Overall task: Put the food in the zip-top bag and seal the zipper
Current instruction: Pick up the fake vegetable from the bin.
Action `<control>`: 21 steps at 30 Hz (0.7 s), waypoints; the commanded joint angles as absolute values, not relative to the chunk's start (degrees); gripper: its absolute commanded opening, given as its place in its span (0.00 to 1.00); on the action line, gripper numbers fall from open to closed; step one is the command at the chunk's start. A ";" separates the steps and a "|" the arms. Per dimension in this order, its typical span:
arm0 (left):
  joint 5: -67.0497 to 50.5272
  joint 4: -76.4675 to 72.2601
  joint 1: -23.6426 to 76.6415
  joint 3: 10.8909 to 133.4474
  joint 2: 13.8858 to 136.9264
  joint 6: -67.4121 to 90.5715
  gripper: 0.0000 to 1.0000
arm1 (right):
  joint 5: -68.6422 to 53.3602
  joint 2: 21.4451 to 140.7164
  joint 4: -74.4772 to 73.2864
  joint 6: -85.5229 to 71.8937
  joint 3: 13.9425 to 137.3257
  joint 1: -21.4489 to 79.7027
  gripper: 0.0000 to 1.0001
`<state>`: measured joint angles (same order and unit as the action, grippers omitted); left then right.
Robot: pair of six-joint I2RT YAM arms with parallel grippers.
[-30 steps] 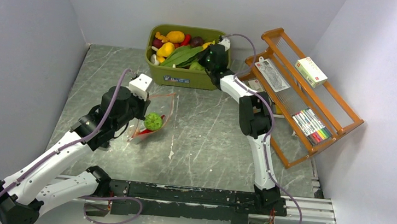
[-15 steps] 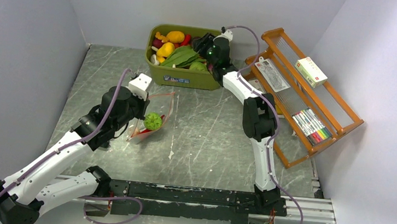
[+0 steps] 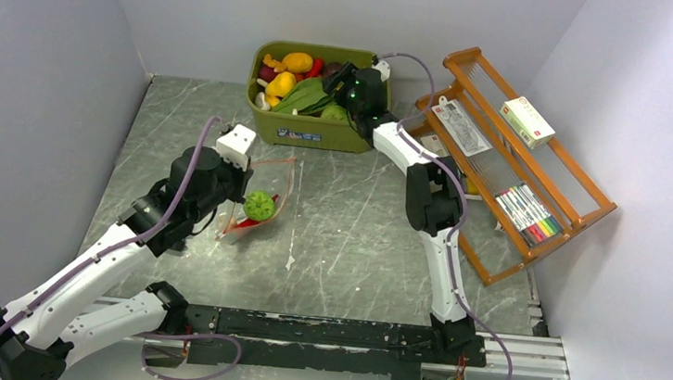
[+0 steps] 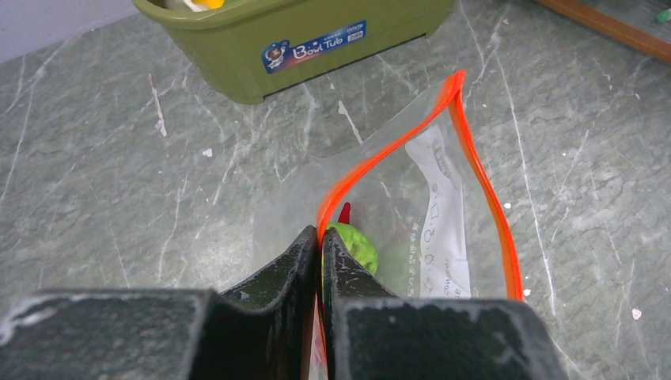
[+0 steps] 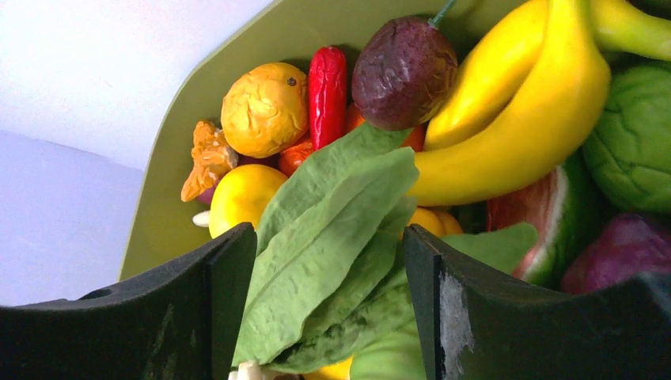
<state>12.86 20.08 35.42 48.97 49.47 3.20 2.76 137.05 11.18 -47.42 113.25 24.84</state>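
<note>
The right gripper (image 5: 323,252) is hanging over the green tub (image 3: 310,132) at the far side of the table (image 3: 355,248), with its jaws standing wide and holding nothing, one on each side of the green leaves (image 5: 332,214). I am judging that the step in hand is picking these leaves. To do it well, the gripper should be going down straight until both jaws are passing the thick middle of the leaves, then closing slowly, because the leaves are looking flat and soft and may be slipping or folding. How deep the jaws are sitting now, I cannot tell. The banana (image 5: 514,119) is lying just beside the leaves on the right, and the yellow round fruit (image 5: 241,198) on the left, so a jaw could be catching one of them too. The left gripper (image 4: 320,237) is pinching the bag (image 4: 443,206) at its orange zipper (image 4: 490,198), jaws pressed together, and is holding the mouth lifted and open near the middle left of the table. Inside, a green round toy (image 4: 356,247) and a red chili (image 4: 344,212) are lying already. The mouth is rather narrow, so the long leaves should be entering end first. The wooden rack (image 3: 550,138) is leaning close behind the right arm and could be getting in the way when it is swinging back.
</note>
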 commanded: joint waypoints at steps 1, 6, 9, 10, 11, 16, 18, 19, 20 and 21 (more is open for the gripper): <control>13.59 19.31 34.96 49.08 48.12 2.86 0.07 | 0.81 142.42 12.33 -46.19 118.72 24.82 0.65; 13.09 19.19 34.95 49.17 48.29 2.74 0.07 | 0.55 144.35 13.11 -46.34 121.07 24.79 0.53; 12.95 19.28 34.88 49.25 48.43 2.81 0.07 | -0.43 144.09 15.42 -45.15 120.55 24.77 0.34; 13.02 19.25 34.89 49.20 48.43 3.06 0.07 | -1.09 143.56 16.85 -44.62 119.68 24.66 0.32; 13.16 19.17 34.89 49.14 48.43 3.78 0.07 | -1.64 142.98 18.42 -44.68 118.63 24.37 0.27; 11.49 18.67 34.73 49.16 49.22 4.97 0.07 | -4.80 140.50 21.06 -42.26 118.07 23.02 0.00; 11.68 19.19 34.20 49.49 49.74 5.42 0.07 | -5.46 138.54 21.76 -40.43 117.24 22.96 0.00; 11.64 19.22 33.86 49.56 49.97 5.77 0.07 | -5.79 137.56 22.40 -39.41 116.59 22.94 0.00; 11.23 19.10 33.53 49.58 50.00 6.23 0.07 | -5.81 136.54 23.08 -38.51 115.87 22.96 0.00; 10.63 18.90 33.23 49.51 50.01 6.38 0.07 | -5.89 135.62 23.53 -37.58 115.22 22.95 0.00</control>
<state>12.34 20.05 34.54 48.97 49.80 4.78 -4.21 141.71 18.48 -42.50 117.12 23.68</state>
